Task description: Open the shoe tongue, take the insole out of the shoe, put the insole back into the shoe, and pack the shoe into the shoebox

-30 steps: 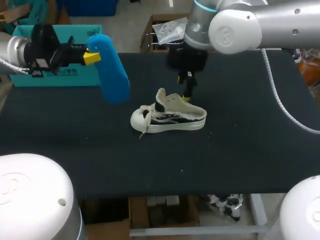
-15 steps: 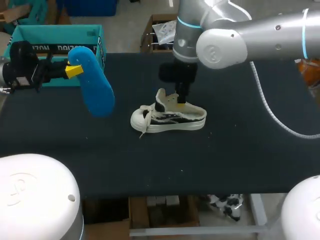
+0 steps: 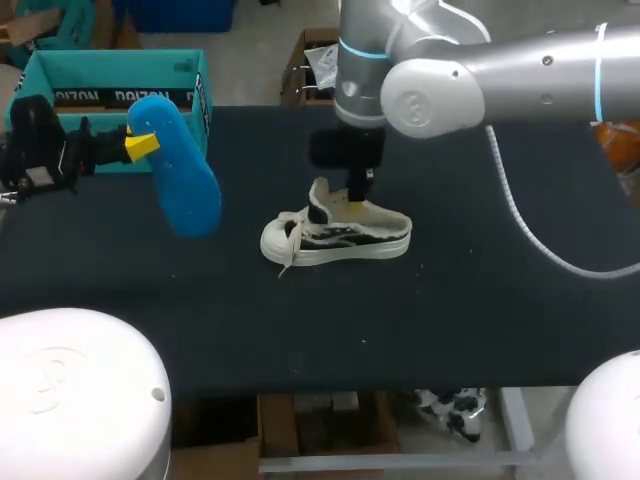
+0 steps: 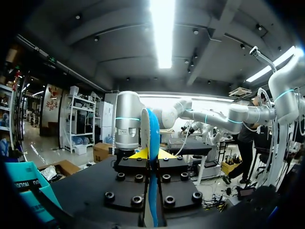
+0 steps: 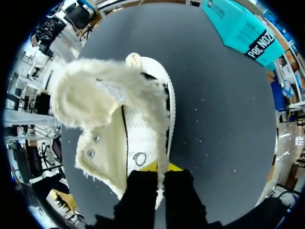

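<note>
A white low sneaker [image 3: 340, 232] with dark side markings lies on its sole mid-table, its fluffy tongue [image 5: 95, 95] pulled up and open. My right gripper [image 3: 355, 192] comes down from above and is shut on the shoe's [image 5: 128, 138] side wall near the heel; in the right wrist view the rim runs between the right gripper [image 5: 159, 169] fingers. At the table's left, my left gripper [image 3: 140, 145] is shut on the blue insole [image 3: 180, 170], held in the air edge-on between the left gripper [image 4: 151, 155] fingers, where the insole [image 4: 152, 138] stands upright.
A teal shoebox [image 3: 110, 85] stands open at the back left corner, just behind the left arm, and the shoebox [image 5: 243, 28] also shows beyond the shoe. The black table [image 3: 480, 300] has bare room in front of and to the right of the shoe.
My right gripper came down onto the shoe and closed on its side wall. My left arm drew back to the left with the insole.
</note>
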Controlling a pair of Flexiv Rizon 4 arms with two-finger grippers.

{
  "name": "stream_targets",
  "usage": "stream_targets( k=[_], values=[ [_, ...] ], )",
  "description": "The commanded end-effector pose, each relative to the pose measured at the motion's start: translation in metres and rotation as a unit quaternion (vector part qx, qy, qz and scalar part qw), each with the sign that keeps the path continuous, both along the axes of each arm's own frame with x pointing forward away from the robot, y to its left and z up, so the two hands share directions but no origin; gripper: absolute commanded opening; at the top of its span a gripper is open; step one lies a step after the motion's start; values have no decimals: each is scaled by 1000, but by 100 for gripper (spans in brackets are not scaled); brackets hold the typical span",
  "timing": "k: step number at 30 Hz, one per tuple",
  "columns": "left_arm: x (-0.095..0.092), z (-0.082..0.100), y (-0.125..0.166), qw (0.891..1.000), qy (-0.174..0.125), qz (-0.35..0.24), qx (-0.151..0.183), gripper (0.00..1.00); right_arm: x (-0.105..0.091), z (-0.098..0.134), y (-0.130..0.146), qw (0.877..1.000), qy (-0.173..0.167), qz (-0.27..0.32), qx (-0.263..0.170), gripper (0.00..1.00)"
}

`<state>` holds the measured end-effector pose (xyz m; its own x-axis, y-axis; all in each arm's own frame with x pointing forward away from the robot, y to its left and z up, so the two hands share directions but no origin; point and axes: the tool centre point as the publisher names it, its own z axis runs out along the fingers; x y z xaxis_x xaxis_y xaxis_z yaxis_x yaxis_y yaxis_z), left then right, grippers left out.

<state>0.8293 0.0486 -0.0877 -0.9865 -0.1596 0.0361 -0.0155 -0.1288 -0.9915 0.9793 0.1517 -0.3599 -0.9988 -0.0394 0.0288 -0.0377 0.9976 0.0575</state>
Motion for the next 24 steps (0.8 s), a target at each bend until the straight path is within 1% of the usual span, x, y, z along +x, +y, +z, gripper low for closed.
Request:
stream_targets(
  k=[1,6,8,9,11,15,18,19,20,24],
  values=[
    [4,1,-7,1000,0,12,0,0,-5,7,1,1000,-1,-24,-4,0],
    [15,5,-21,1000,-11,-25,0,0,-14,18,-9,994,-6,-104,5,0],
    [19,6,-29,999,-19,-46,-1,0,-20,23,-13,989,-8,-146,12,0],
    [26,7,-33,998,-25,-61,-1,0,-22,25,-15,986,-7,-166,18,0],
    [32,8,-40,996,-30,-78,-2,0,-26,27,-17,981,-5,-195,24,0],
    [47,13,-55,992,-47,-121,-2,0,-34,32,-19,961,-4,-272,51,0],
    [59,18,-63,987,-59,-147,-2,0,-39,34,-19,944,-3,-322,73,0],
    [62,19,-64,986,-62,-154,-2,0,-40,34,-19,940,-3,-332,80,0],
    [67,22,-67,984,-68,-165,-1,0,-42,35,-18,931,-1,-354,90,0],
    [83,29,-76,977,-79,-197,0,0,-45,39,-14,905,-6,-409,118,0]
  ],
)
